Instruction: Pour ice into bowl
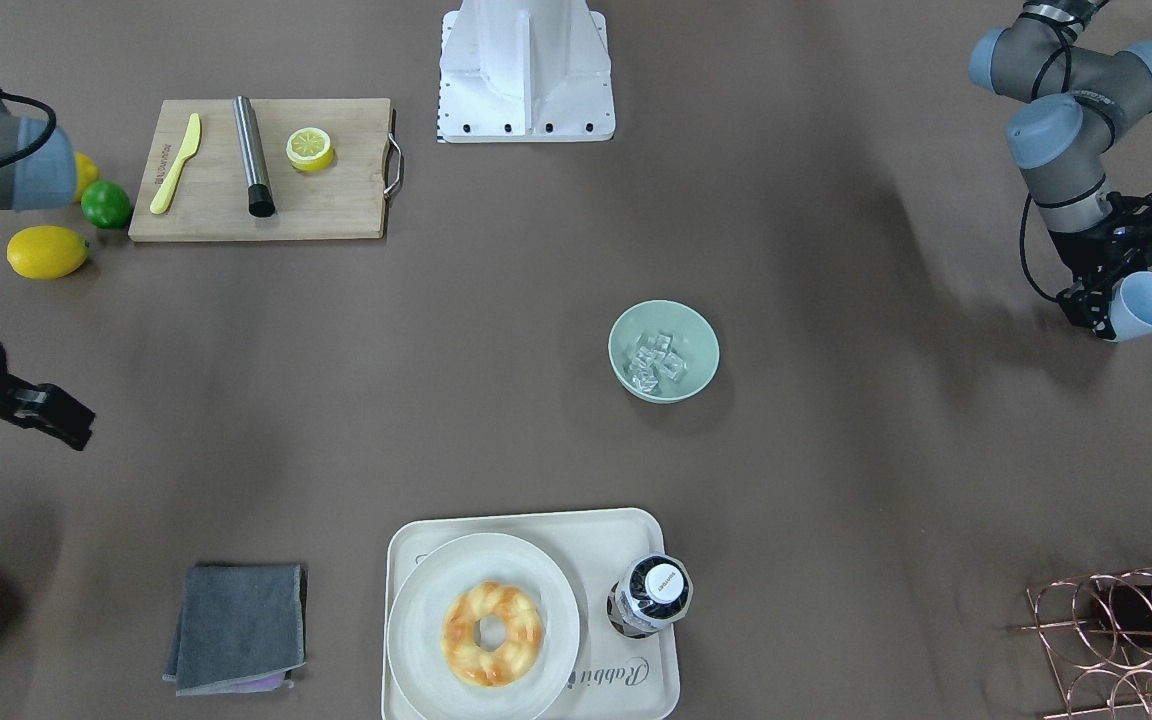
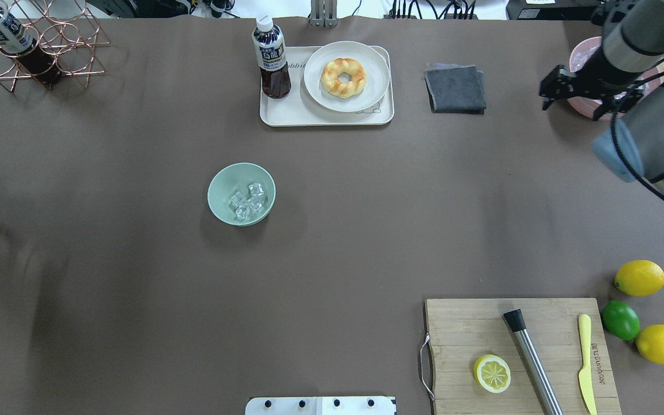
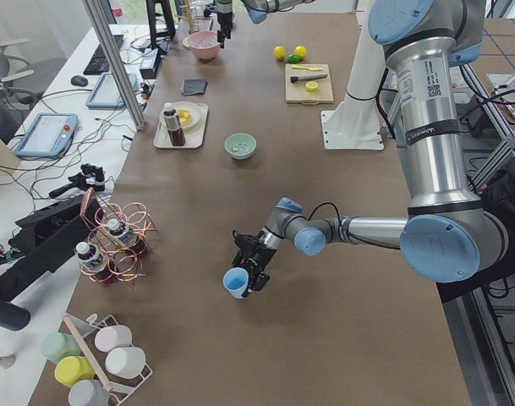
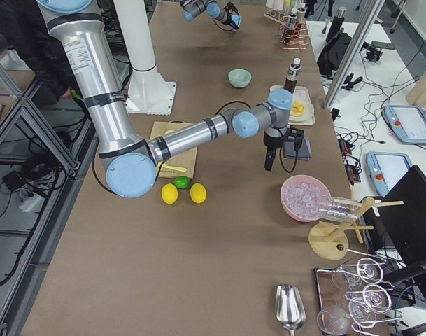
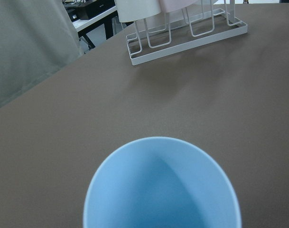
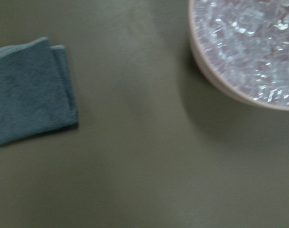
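Left fingers (image 1: 1088, 308) clasp a cup (image 1: 1148, 303), well apart from ice (image 1: 654, 362) in bowl (image 1: 698, 340).

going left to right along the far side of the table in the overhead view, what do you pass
copper wire rack → tea bottle → doughnut → grey cloth → pink tub
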Robot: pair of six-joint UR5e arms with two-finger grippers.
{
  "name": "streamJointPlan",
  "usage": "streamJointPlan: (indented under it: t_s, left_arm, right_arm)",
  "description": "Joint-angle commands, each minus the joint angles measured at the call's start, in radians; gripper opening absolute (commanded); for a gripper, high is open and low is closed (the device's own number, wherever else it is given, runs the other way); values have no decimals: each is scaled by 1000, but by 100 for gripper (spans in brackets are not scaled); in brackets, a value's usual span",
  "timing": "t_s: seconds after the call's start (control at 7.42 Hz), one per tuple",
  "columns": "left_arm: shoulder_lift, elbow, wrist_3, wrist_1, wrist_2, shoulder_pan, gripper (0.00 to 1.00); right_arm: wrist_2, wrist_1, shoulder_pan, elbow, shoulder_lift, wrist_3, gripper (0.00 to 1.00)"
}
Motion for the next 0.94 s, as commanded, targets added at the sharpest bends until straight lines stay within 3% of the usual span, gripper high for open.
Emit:
streamJointPlan:
  t_s: [0.0,0.4,0.54,0.81]
  left_arm:
    - [0,-1,-2,0,6,9,96]
    - [12,-61,25,0,-11,0,97]
    - [32,-104,51,3,-58,-14,97]
    - [72,-148,116,2,-82,-44,97]
  right_arm:
    - [-147,-163,-200,-11,226,183,99]
    - [-263,-167,-416,-16,378,370,99]
    - [-321,-170,-493,-33,420,418,99]
    - [-363,-150,-581,-178,551,447,99]
